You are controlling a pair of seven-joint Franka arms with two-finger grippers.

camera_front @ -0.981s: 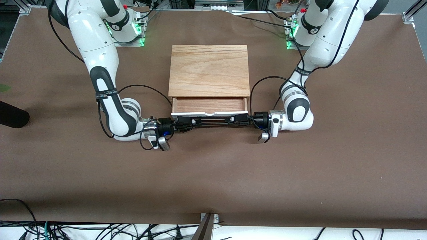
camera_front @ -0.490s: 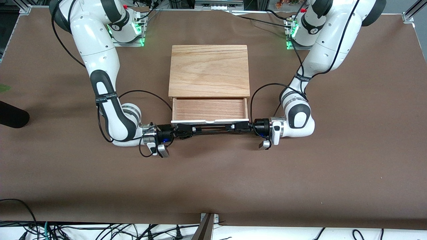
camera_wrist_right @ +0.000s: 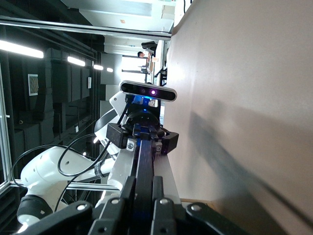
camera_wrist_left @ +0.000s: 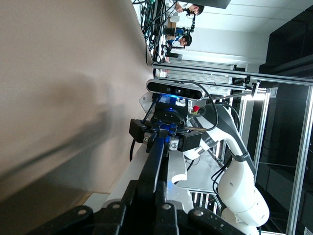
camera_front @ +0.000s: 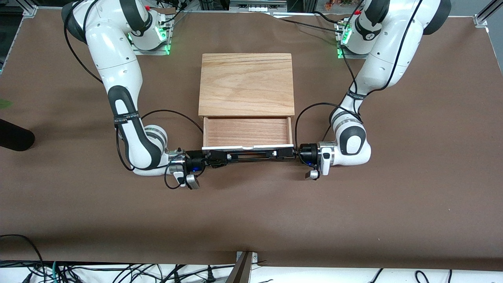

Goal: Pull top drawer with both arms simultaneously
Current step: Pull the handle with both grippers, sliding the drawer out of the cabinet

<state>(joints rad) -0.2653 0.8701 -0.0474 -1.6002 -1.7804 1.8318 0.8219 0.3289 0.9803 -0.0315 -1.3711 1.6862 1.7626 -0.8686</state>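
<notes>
top drawer [camera_front: 247, 132] open in cabinet [camera_front: 246, 83], on table [camera_front: 412, 188]

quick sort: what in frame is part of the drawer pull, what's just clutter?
In the job:
- top drawer, partly open
- its handle
- left gripper, shut on the handle
- right gripper, shut on the handle

Just lying about:
- cabinet top
- black object at the right arm's end of the table
- cables along the table edge
</notes>
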